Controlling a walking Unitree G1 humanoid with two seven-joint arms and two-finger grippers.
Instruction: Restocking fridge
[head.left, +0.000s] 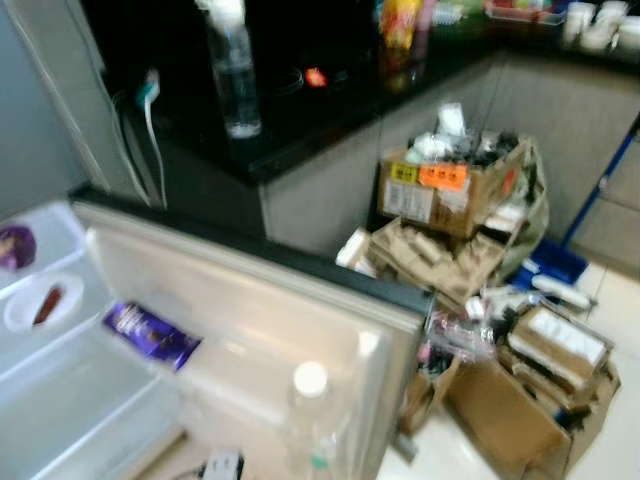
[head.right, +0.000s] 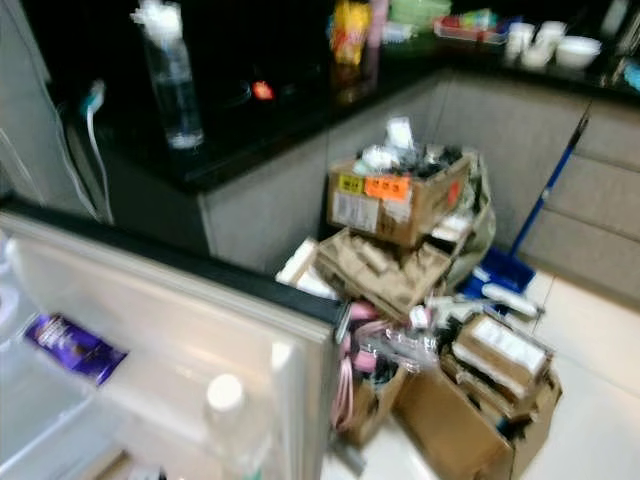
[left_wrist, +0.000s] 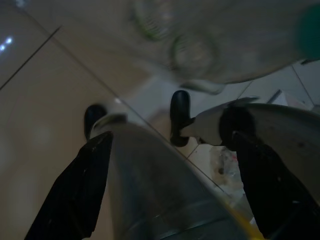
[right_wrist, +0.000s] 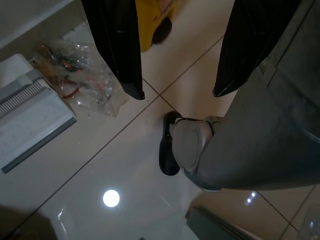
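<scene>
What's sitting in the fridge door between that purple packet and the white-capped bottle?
Nothing: in the left eye view, the door shelf is bare between the purple packet and the white-capped bottle.

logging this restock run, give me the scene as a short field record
fridge door: open white door, black top edge
door shelf: purple foil packet; white-capped clear bottle
counter: black worktop with tall clear plastic bottle
floor: stacked brown cardboard boxes, blurred
left pincer: open, pointing at floor
right pincer: open, pointing at tiled floor
</scene>
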